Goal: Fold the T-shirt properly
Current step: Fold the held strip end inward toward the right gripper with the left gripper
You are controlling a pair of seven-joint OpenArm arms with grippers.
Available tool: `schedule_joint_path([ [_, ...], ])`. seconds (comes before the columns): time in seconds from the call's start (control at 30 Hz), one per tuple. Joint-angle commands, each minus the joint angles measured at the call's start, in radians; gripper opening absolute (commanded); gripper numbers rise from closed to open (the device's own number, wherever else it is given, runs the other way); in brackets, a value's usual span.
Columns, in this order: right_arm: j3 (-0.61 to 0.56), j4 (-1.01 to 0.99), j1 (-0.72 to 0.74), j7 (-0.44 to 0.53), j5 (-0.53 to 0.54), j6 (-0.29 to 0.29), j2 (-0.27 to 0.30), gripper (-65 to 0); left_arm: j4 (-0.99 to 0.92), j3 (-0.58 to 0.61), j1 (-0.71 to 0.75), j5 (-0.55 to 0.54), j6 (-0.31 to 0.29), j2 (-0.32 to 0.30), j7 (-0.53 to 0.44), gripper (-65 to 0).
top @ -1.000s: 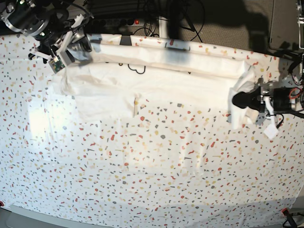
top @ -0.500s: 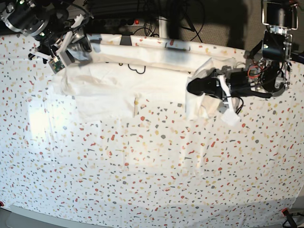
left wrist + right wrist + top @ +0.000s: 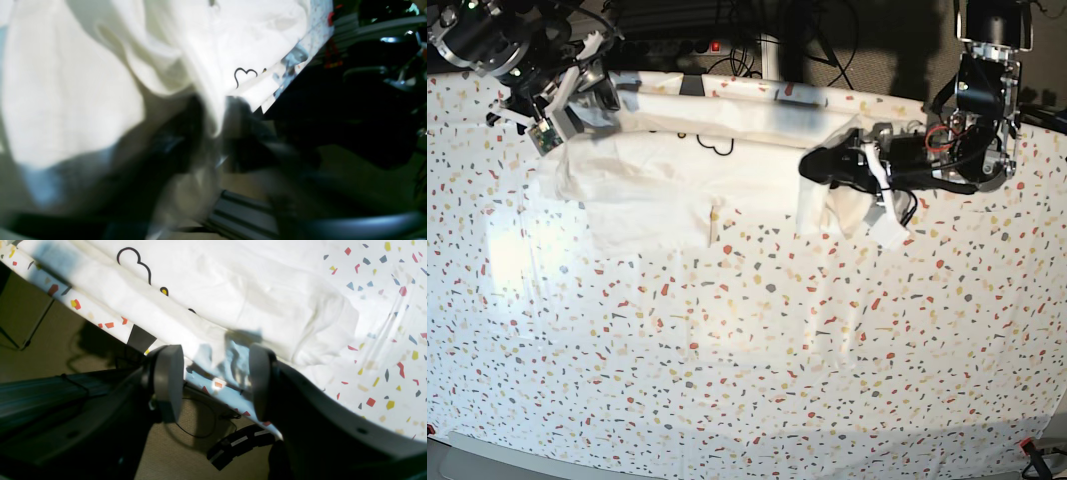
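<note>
Folding is mid-way: the T-shirt [image 3: 697, 165] lies as a long band along the far edge of the speckled table cover [image 3: 747, 360], print partly showing as a black outline near the fold. Left gripper [image 3: 819, 166] is over the band's end on the base view's right, with a doubled flap of white cloth bunched and hanging under it, likely brought inward to shorten the band. Left wrist view is blurred; cloth drapes between two dark finger shapes, but whether the jaws pinch it or have let go, cannot tell. Right gripper [image 3: 217, 380] sits at the other end of the shirt by the table's far corner, jaws clearly apart, a crumpled bit of shirt edge lying on the table well below the pads, so nothing held. Probably parked there to pin or grab that end once the flap is laid. Judgement: roughly halfway, one cross fold in hand. Risk: flap lands crooked or bunched, since the hanging part is wrinkled.
</note>
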Motion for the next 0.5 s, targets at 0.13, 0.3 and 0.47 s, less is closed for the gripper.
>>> schedule_joint_path([
  [0.13, 0.005, 0.018, -0.003, 0.068, 0.010, -0.004, 0.009, -35.1, 0.018, -0.004, -0.014, -0.203, -0.004, -0.016, 0.011, -25.3],
  [0.3, 0.005, 0.018, 0.021, 0.065, 0.009, -0.004, 0.009, -35.1, 0.018, -0.006, -0.028, -0.268, -0.018, -0.017, 0.033, -25.3],
  [0.47, 0.005, 0.018, 0.095, 0.002, 0.010, -0.005, 0.009, -35.1, 0.018, -0.006, -0.068, -0.259, -0.050, -0.038, 0.033, -25.3],
])
